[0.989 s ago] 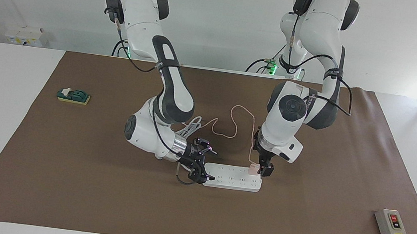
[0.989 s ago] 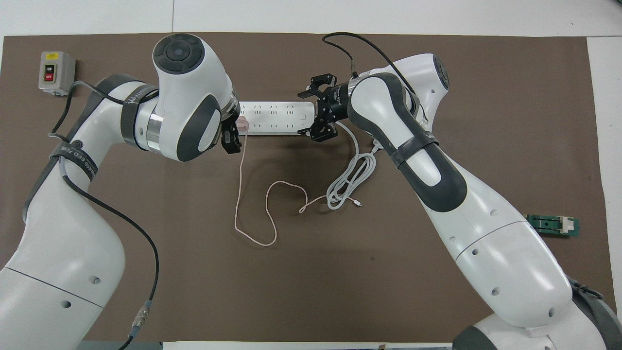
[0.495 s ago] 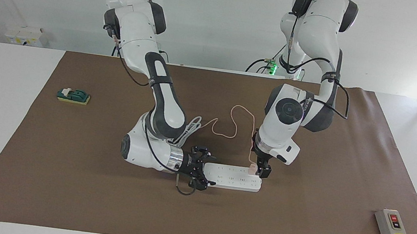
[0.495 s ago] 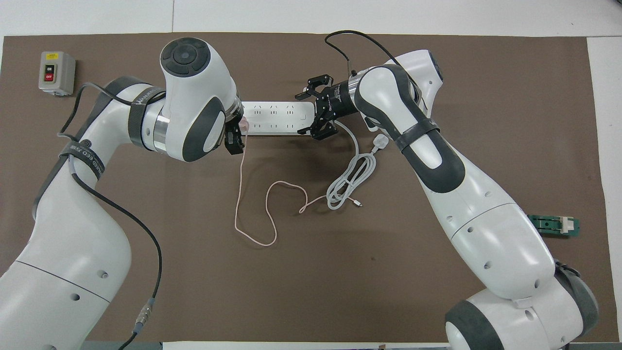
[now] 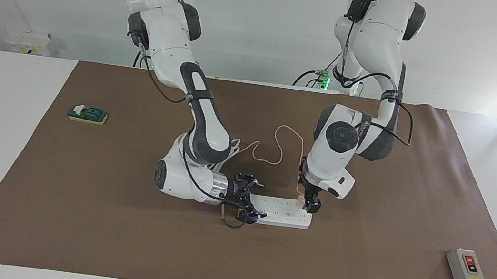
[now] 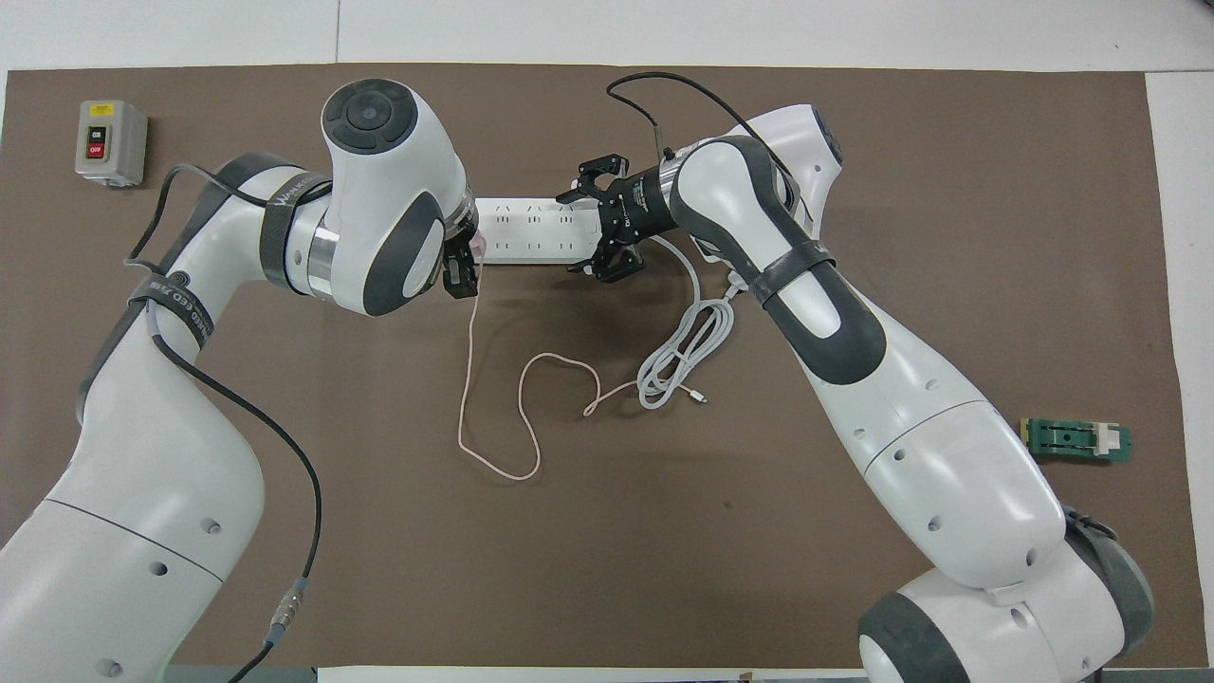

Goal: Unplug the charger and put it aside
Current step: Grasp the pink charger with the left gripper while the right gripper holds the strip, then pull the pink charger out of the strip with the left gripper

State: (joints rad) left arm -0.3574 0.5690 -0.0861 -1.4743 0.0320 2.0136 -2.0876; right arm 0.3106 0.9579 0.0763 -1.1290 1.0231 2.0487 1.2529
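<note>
The pale pink charger (image 5: 301,200) sits plugged into the white power strip (image 5: 284,215) at the strip's end toward the left arm. It also shows in the overhead view (image 6: 477,249), on the strip (image 6: 536,230). Its thin pink cable (image 6: 465,379) loops over the mat toward the robots. My left gripper (image 5: 310,205) is down right against the charger, and the arm hides much of it from above (image 6: 461,275). My right gripper (image 5: 248,203) is open, low at the strip's other end, with a finger on each side of it (image 6: 599,226).
A coiled white cord with a white plug (image 6: 685,349) lies on the brown mat (image 6: 854,114), just nearer the robots than the strip. A grey switch box (image 6: 111,142) stands at the left arm's end. A green part (image 6: 1077,440) lies at the right arm's end.
My right gripper has slid slightly along the strip toward its middle, and its fingers still straddle the strip's end. My left gripper has stayed close to the charger.
</note>
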